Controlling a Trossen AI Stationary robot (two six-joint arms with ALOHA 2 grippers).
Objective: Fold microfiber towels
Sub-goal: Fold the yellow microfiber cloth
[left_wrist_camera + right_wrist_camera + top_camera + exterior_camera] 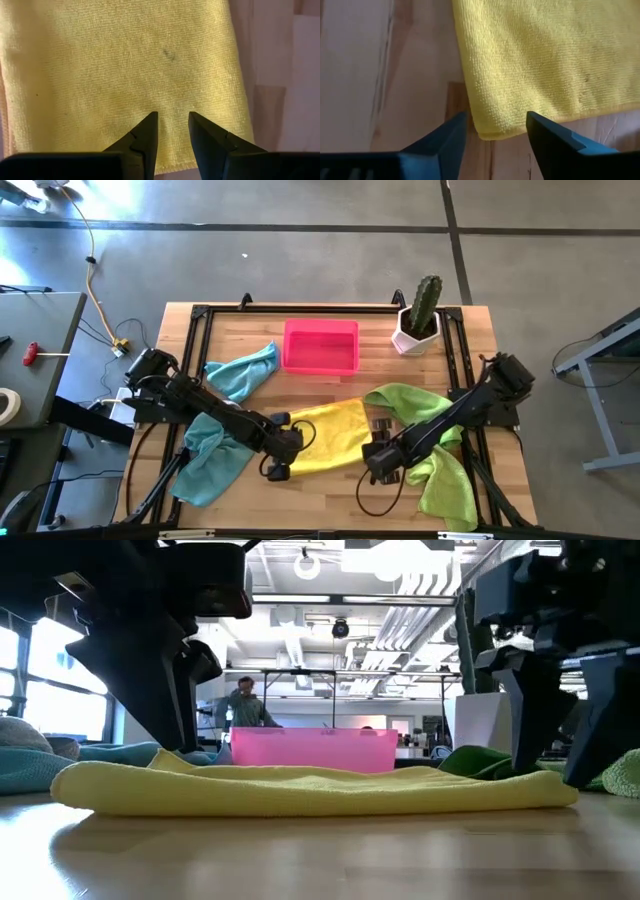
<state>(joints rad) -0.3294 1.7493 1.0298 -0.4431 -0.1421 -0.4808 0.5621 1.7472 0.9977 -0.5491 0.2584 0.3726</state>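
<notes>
Centrally on the wooden table (330, 490) a yellow towel (330, 436) is laid flat, apparently folded, as a doubled edge is seen in the low view. It is flanked by both arms. The left claw (283, 457) is positioned at the towel's left edge; in the left wrist view its fingers (145, 137) are seen slightly parted above the yellow cloth, with nothing held between them. The right claw (382, 461) is positioned at the towel's right edge; in the right wrist view its fingers (442, 140) are spread wider, on either side of a towel corner, with nothing gripped.

A teal towel (243, 371) is lying crumpled left of a pink tray (320, 346), touching its left side. A second teal towel (213, 460) is bunched under the left arm near the table's front left. A lime green towel (412, 402) is spread right of the yellow one, partly under the right arm, and its other end (447, 485) is lying near the front right corner.

A potted cactus (419, 314) is standing at the back right corner, just beside the tray. A person (244, 702) is seen in the room behind the table in the low view.
</notes>
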